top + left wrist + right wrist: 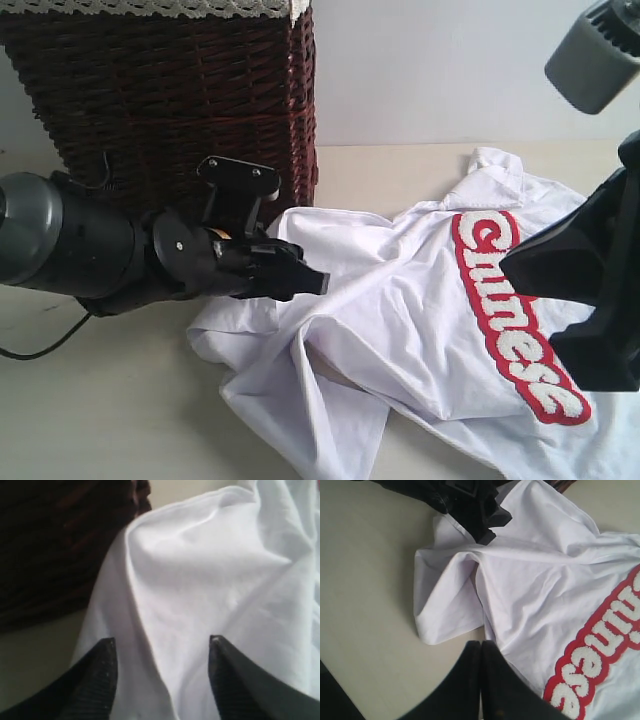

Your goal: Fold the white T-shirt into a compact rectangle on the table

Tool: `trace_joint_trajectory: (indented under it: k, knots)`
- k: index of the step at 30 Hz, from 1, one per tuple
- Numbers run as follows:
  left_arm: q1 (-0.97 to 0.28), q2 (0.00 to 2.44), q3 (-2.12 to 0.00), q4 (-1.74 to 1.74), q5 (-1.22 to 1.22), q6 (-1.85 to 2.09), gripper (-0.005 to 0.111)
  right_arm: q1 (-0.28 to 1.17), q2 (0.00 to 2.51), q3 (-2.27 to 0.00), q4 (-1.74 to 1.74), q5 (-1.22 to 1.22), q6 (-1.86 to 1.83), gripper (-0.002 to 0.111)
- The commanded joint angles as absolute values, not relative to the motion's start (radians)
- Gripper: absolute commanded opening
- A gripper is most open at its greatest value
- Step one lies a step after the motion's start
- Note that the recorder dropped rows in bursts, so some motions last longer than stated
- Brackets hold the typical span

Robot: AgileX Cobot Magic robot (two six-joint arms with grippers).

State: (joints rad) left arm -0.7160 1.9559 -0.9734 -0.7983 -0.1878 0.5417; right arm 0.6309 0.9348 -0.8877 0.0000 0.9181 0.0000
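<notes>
Exterior view: white T-shirt (400, 320) reads "Chinese", red-outlined.

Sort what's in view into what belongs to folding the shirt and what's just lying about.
Belongs to the job:
- white T-shirt, crumpled
- table under it
- left fingers, apart at the shirt
- right fingers, shut

Just lying about:
- dark wicker basket with lace trim
- black cable on the table

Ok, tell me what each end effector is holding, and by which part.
Nothing. The left end effector stands open by the white T-shirt, pinching no cloth; the right end effector is shut, empty.
</notes>
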Motion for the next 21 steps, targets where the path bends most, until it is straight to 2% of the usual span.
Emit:
trace_joint_trajectory:
  k: [1,5,11,17,19,21]
  knots:
    - [-0.697,1.993,-0.981,-0.82,-0.222,0.539,0.032,0.633,0.931,-0.894,0.0,0.916,0.0,0.0]
    - [-0.665,1.999,-0.981,-0.82,-0.2,0.546,0.0,0.633,0.931,-0.894,0.0,0.916,0.0,0.0]
    - [-0.585,1.913,-0.968,-0.824,-0.024,0.586,0.0,0.633,0.931,-0.894,0.0,0.92,0.0,0.0]
    - [-0.477,1.797,-0.936,-0.824,0.0,0.603,0.0,0.633,0.931,-0.894,0.0,0.926,0.0,0.0]
    - [-0.435,1.766,-0.934,-0.824,0.016,0.621,0.005,0.633,0.931,-0.894,0.0,0.926,0.0,0.0]
    - [-0.399,1.745,-0.934,-0.824,0.039,0.623,0.017,0.633,0.931,-0.894,0.0,0.926,0.0,0.0]
